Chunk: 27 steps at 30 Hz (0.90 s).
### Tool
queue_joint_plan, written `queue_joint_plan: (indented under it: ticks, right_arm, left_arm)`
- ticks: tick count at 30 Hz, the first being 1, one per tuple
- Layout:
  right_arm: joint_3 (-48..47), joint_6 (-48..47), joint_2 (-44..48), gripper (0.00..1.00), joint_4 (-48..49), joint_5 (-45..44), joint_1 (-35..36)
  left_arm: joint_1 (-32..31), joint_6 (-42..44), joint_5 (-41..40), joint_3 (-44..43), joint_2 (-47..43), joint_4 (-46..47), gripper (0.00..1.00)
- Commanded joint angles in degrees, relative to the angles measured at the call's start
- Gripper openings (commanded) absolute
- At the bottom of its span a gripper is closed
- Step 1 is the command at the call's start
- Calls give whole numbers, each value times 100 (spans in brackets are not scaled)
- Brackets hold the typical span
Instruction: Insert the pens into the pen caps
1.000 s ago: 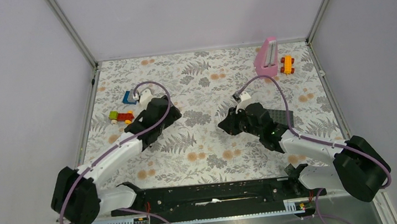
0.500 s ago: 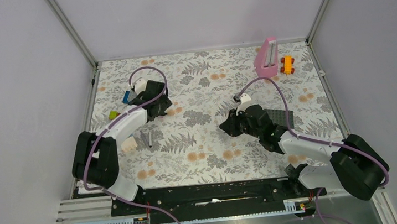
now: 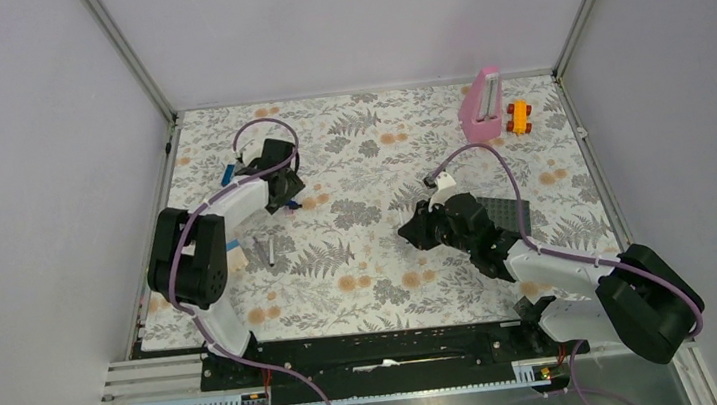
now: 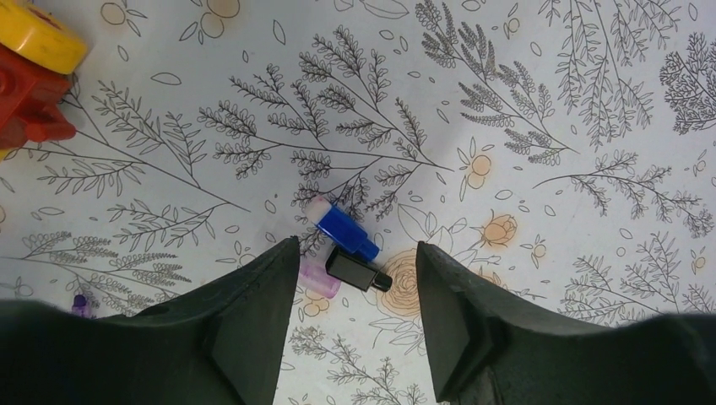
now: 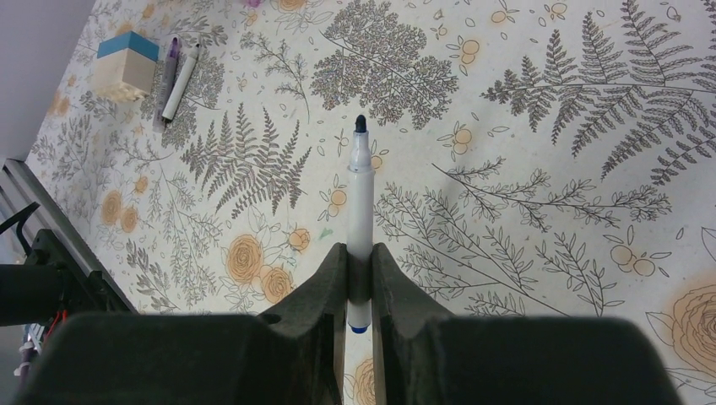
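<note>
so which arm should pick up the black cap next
Left: the left pincer hangs open right over the black cap, beside the blue cap; the right pincer is shut on a pen.

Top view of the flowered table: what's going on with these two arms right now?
The right gripper is shut on a white pen, whose dark, uncapped tip points away from it. The left gripper, jaws open, hangs over the blue cap and black cap, which lie side by side on the cloth; neither is picked up yet. Beside a block on the left side lie two more pens.
</note>
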<state>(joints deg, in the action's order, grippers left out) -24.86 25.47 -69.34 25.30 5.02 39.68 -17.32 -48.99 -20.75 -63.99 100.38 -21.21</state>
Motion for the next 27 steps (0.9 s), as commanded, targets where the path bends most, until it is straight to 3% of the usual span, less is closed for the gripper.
queue_joint_plan:
  ticks: [1, 16, 27]
  right_arm:
    - [17, -43, 125, 0, 353, -56, -36]
    - [308, 62, 339, 0, 693, 280, -275]
    - [407, 150, 386, 0, 822, 444, -420]
  left_arm:
    - [85, 126, 127, -304, 171, 220, 57]
    - [97, 87, 171, -420, 582, 178, 49]
    - [115, 179, 134, -475, 733, 144, 34]
